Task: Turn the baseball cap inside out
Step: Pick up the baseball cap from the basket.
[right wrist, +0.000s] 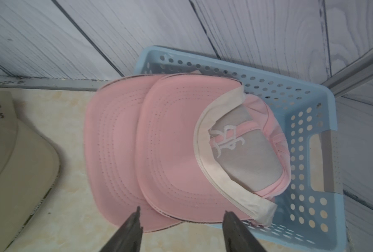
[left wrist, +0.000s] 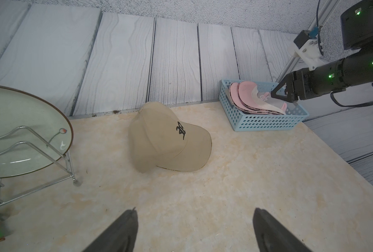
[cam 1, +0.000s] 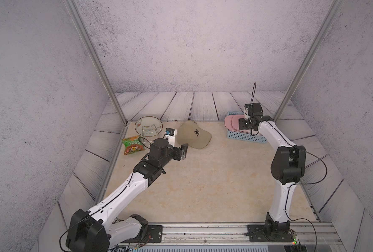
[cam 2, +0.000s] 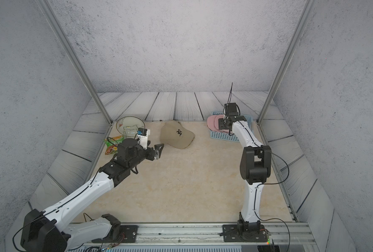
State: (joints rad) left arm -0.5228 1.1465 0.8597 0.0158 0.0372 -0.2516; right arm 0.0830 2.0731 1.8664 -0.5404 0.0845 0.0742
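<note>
A beige baseball cap (cam 1: 194, 135) (cam 2: 176, 135) (left wrist: 170, 139) with a black embroidered logo lies crown up at the back of the table, its brim toward the right. My left gripper (cam 1: 184, 150) (left wrist: 195, 210) hovers just in front of the cap and to its left, open and empty, with only bare table between its fingers. My right gripper (cam 1: 244, 124) (right wrist: 182, 209) hangs open over two pink caps (right wrist: 159, 141) stacked inside out in a blue basket (right wrist: 301, 131). Nothing is between its fingers. The beige cap's edge (right wrist: 6, 163) shows in the right wrist view.
A glass plate (cam 1: 148, 126) stands on a wire rack at the back left, with a green and red snack bag (cam 1: 133, 145) in front of it. The blue basket (cam 1: 242, 137) sits at the back right near a metal post. Panelled walls border the table.
</note>
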